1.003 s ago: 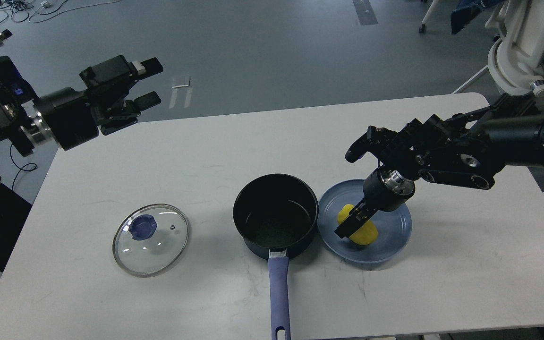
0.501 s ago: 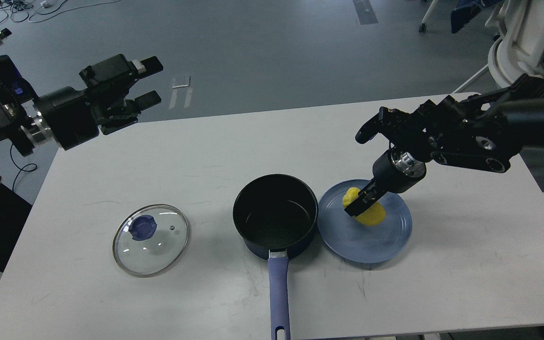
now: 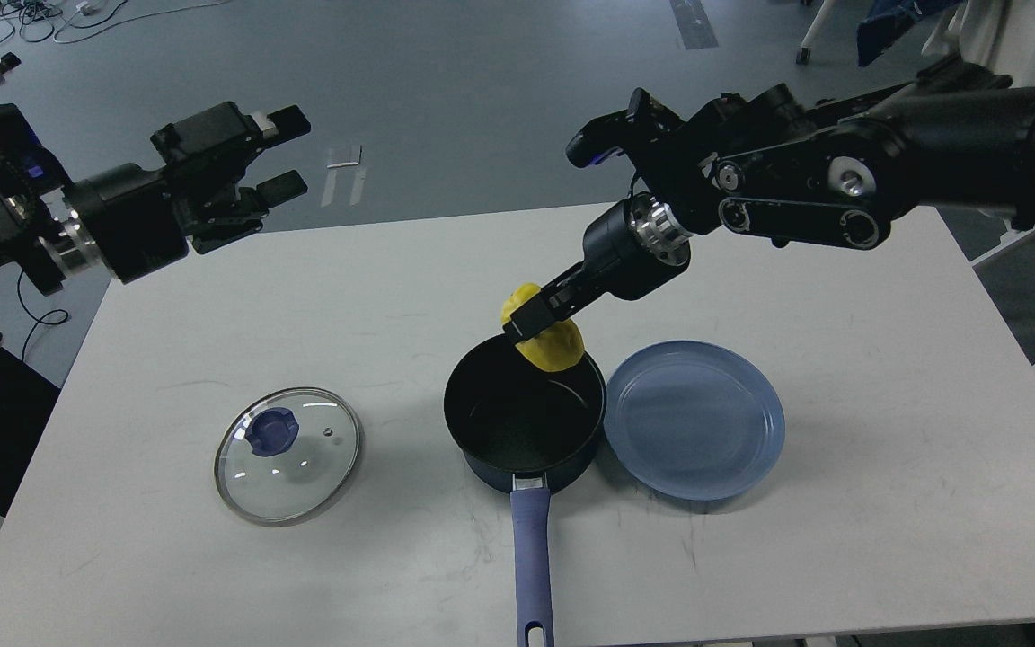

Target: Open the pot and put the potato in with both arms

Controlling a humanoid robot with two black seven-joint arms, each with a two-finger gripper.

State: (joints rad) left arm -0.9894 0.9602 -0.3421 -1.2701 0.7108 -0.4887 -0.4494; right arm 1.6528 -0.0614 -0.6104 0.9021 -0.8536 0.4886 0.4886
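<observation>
Potato (image 3: 546, 342) sits clamped in right pincer (image 3: 537, 320), over pot (image 3: 523, 409) rim.

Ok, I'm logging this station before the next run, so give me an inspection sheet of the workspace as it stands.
Surface: white table, scuffed, marks near the front edge.
Job's things: pot open, handle toward the robot; glass lid lying flat to its left; potato held above the pot's far rim.
Clutter: blue plate right of the pot, nothing on it.
Grippers: right gripper shut on the potato; left gripper open, raised past the table's far left corner.
Cables: loose cables on the floor, far left.
Surroundings: grey floor; white chair far right.
</observation>
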